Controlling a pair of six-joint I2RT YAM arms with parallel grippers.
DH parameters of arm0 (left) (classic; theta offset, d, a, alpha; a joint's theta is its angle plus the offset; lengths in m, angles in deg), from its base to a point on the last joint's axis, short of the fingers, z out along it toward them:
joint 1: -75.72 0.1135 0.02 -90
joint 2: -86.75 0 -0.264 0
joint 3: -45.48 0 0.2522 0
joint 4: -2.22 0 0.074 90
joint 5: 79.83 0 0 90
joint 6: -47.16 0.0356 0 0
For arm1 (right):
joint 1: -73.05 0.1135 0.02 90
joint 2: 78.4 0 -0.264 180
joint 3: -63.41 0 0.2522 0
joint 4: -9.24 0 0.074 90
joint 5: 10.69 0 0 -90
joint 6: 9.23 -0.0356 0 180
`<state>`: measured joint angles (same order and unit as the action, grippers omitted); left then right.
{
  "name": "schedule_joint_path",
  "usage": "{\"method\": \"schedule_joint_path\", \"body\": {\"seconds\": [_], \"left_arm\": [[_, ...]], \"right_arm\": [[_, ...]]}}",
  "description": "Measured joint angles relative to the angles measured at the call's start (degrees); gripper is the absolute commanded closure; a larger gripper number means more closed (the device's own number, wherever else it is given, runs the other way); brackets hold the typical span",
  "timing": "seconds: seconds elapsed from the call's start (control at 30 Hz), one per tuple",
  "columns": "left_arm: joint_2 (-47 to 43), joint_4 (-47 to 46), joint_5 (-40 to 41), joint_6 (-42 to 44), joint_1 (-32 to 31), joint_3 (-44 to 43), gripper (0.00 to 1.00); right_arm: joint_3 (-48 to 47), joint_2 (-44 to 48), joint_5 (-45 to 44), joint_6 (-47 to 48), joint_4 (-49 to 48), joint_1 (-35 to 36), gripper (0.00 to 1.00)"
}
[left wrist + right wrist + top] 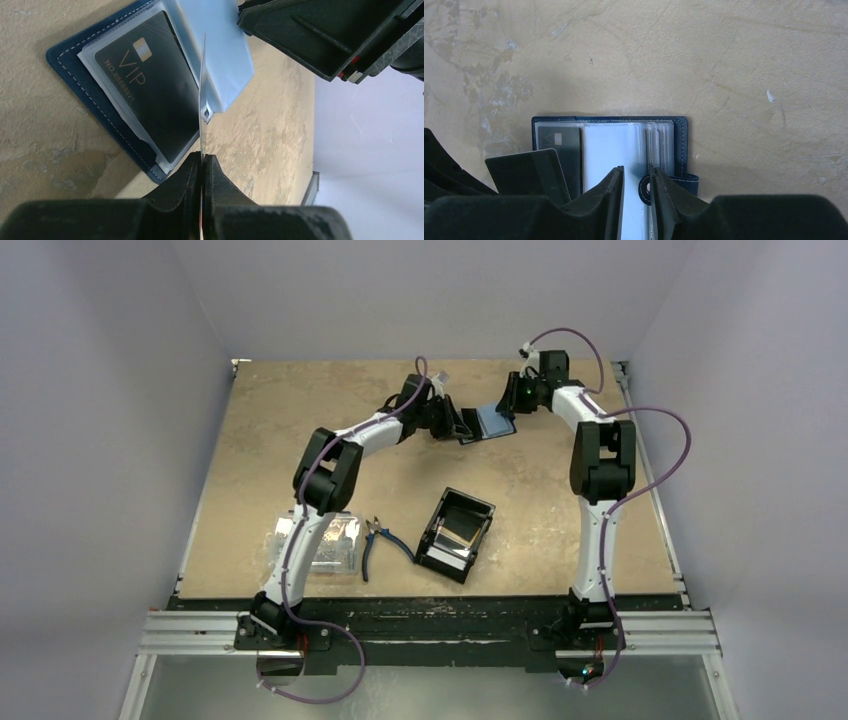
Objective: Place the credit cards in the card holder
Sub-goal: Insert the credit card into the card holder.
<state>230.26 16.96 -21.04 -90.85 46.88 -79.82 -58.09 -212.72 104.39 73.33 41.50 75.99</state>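
Card holder [490,423]: open flat near the counter's [300,440] far edge, right of middle (a black VIP card [145,85] already sleeved).
Left end effector [202,159]: clamped tight on a credit card [202,100], held edge-on above the open holder.
Right end effector [636,172]: jaws narrowly apart, poised over the clear sleeves [611,145].

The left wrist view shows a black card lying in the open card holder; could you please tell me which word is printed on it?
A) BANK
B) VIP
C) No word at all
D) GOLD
B: the black card, lying under a clear sleeve of the navy card holder, carries the gold letters VIP beside a small chip, with a row of digits along one edge.
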Motion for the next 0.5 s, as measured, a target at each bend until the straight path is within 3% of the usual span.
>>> {"method": "schedule_joint_path", "body": {"seconds": [0.2, 0.5], "left_arm": [[1.2, -3.4, -3.7, -4.8, 1.0, 0.1, 1.0], [2.0, -14.6, -8.3, -17.7, 2.6, 5.6, 1.0]], "right_arm": [[0.4, 0.0, 0.0, 0.0, -0.5, -0.1, 0.78], [0.4, 0.0, -0.3, 0.0, -0.4, -0.1, 0.81]]}}
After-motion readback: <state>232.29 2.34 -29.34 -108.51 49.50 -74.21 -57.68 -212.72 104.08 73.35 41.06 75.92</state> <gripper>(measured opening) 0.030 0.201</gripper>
